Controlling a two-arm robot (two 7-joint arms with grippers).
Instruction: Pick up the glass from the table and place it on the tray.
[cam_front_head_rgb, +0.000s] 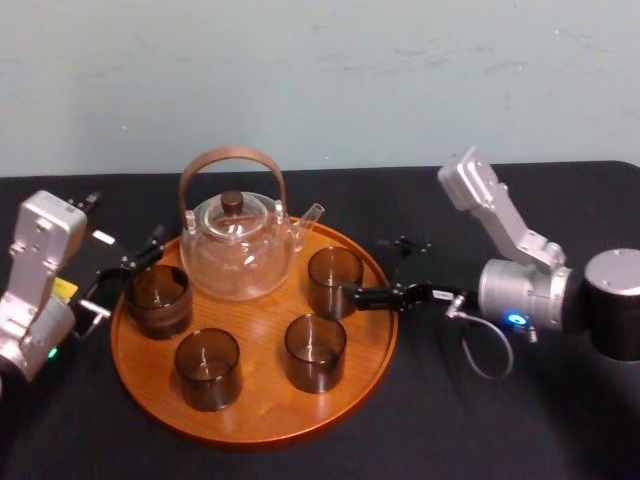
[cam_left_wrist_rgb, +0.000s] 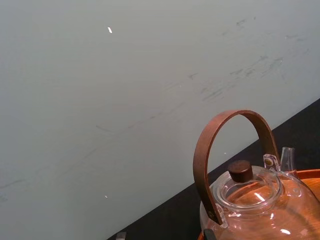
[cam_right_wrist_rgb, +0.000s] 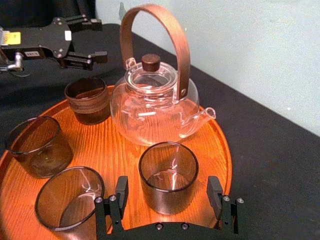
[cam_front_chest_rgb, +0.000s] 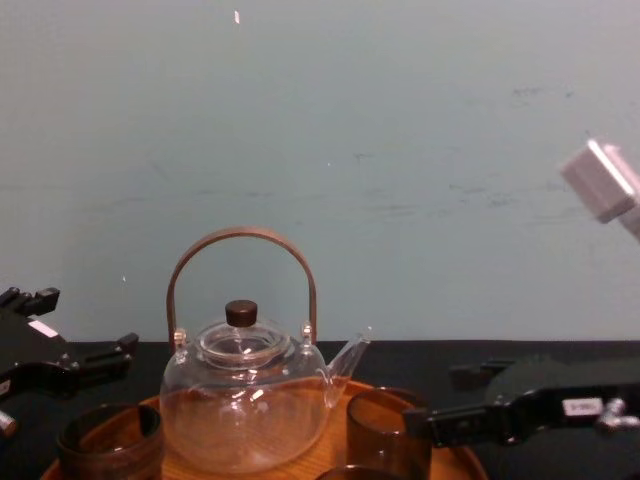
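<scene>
The round wooden tray (cam_front_head_rgb: 262, 408) lies on the black table (cam_front_head_rgb: 530, 430). On the tray stand a glass teapot (cam_front_head_rgb: 238, 248) and several dark glasses. One glass (cam_front_head_rgb: 335, 281) stands at the tray's right side. My right gripper (cam_front_head_rgb: 364, 268) is open there, with a finger on each side of this glass (cam_right_wrist_rgb: 168, 172) and a gap between each finger and the glass. In the right wrist view the right gripper (cam_right_wrist_rgb: 168, 184) is low over the tray (cam_right_wrist_rgb: 115, 150). My left gripper (cam_front_head_rgb: 130, 275) is open at the tray's left edge, beside another glass (cam_front_head_rgb: 158, 298).
Two more glasses (cam_front_head_rgb: 208, 367) (cam_front_head_rgb: 316, 351) stand at the front of the tray. The teapot's tall brown handle (cam_front_head_rgb: 232, 160) rises at the back. Black cloth stretches to the right and front of the tray. A pale wall stands behind the table.
</scene>
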